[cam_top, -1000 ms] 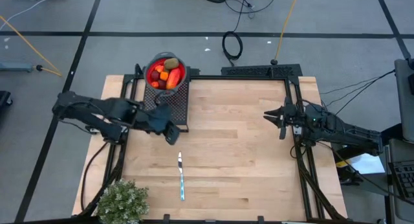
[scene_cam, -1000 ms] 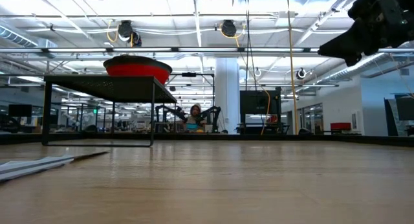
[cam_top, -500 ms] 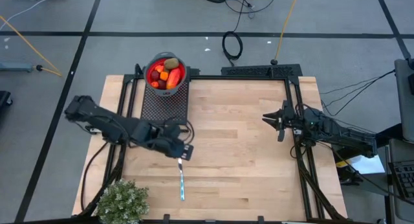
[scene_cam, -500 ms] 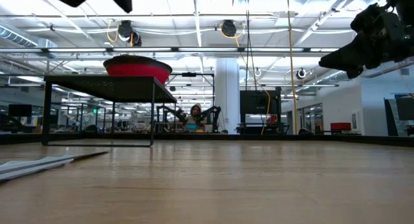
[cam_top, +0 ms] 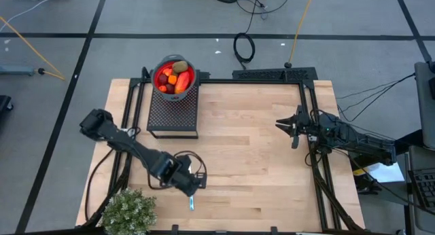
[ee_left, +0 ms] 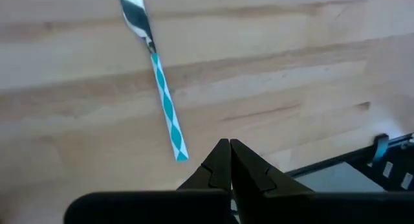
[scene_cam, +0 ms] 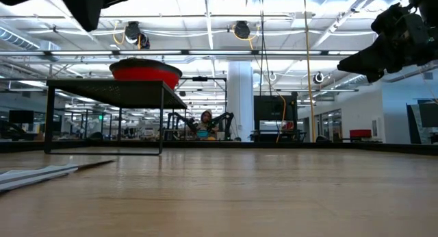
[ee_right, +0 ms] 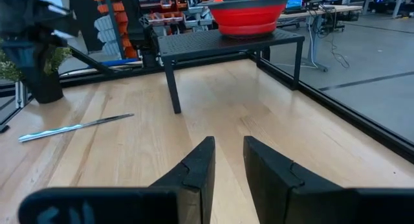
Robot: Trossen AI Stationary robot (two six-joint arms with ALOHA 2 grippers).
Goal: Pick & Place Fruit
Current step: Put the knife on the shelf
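Fruit (cam_top: 174, 76) sits untouched in the red bowl (cam_top: 188, 79) on the black stand (cam_top: 173, 114). Left gripper (cam_top: 192, 187) hovers over the knife (ee_left: 158, 88), fingers pressed together, holding nothing. Right gripper (cam_top: 287, 125) waits at the right edge, fingers slightly apart. No pick started, I'd say; next, left needs to open.

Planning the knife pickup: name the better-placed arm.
Left. The left gripper hangs directly over the knife, fingers together, while the right gripper waits by the table's right edge, far from it.
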